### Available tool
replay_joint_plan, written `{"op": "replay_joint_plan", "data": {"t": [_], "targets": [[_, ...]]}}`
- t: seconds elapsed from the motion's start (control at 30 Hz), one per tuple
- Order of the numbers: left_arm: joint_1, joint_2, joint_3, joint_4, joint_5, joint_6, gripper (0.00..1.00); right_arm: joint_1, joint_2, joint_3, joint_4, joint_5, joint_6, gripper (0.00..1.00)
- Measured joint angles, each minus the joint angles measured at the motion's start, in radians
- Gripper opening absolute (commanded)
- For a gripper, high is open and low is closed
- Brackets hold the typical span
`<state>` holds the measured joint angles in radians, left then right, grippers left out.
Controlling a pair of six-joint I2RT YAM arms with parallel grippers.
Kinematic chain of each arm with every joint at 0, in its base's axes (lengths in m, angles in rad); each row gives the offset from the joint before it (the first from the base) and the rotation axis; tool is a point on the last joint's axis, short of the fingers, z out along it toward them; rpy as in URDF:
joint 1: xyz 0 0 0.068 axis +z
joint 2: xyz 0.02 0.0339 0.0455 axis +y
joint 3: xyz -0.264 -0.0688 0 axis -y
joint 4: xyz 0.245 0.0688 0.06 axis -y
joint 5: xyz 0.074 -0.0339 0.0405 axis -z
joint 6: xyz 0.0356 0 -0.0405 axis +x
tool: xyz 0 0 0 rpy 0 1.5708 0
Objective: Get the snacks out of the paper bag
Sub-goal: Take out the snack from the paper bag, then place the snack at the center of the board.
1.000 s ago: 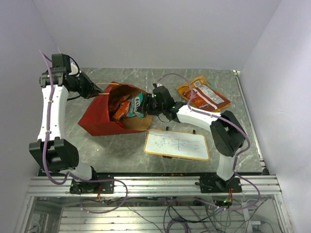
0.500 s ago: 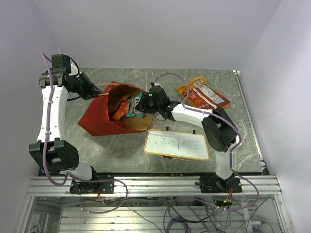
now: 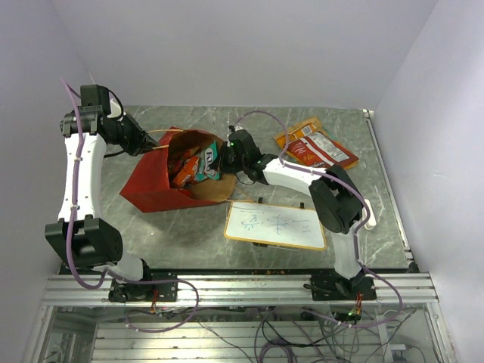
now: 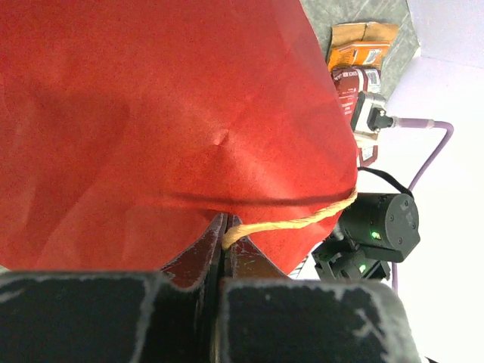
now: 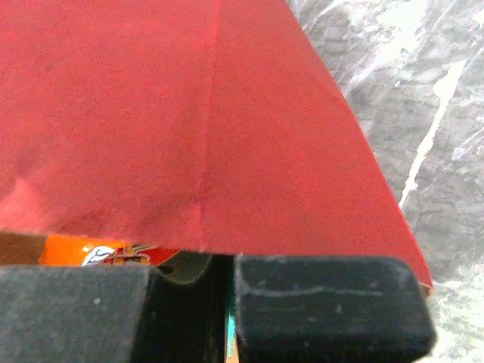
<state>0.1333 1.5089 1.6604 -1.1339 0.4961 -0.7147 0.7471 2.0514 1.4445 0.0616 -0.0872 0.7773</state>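
The paper bag [image 3: 151, 185] lies on its side, red outside, its brown mouth facing right. My left gripper [image 3: 146, 144] is shut on the bag's string handle [image 4: 295, 221] at the upper rim, and the jaws [image 4: 224, 227] pinch the string's middle. Orange and red snacks [image 3: 184, 170] lie inside the mouth. My right gripper [image 3: 221, 160] reaches into the mouth and is shut on a teal packet [image 3: 209, 160], a thin teal edge [image 5: 229, 333] showing between its pads. The red bag wall [image 5: 189, 113] fills the right wrist view, with an orange packet [image 5: 98, 253] beneath it.
An orange-tan chip bag [image 3: 302, 130] and a red packet [image 3: 321, 150] lie flat on the table at the back right. A tan-framed whiteboard [image 3: 276, 224] lies in front of the bag's mouth, under the right arm. The table's raised edge [image 3: 386, 181] runs along the right.
My right gripper has pushed left, deeper into the bag's mouth, and closed on the teal packet. The left gripper and the bag have stayed put.
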Motion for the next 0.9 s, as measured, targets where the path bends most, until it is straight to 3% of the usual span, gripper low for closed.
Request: {"op": "replay_joint_plan", "data": {"t": [0.23,0.53,0.9], "targets": [[0.0,0.0,0.0,0.02,-0.003,-0.014,0.07,-0.002,-0.092,-0.001,-0.054,-0.079,-0.069,0.0],[0.0,0.0,-0.011,0.057,-0.003,-0.031,0.07,-0.019,-0.352,-0.006,-0.126,-0.155,-0.262,0.0],[0.0,0.002,-0.038,0.075,-0.001,-0.038,0.07,-0.074,-0.678,-0.159,-0.251,-0.109,-0.665,0.0]]}}
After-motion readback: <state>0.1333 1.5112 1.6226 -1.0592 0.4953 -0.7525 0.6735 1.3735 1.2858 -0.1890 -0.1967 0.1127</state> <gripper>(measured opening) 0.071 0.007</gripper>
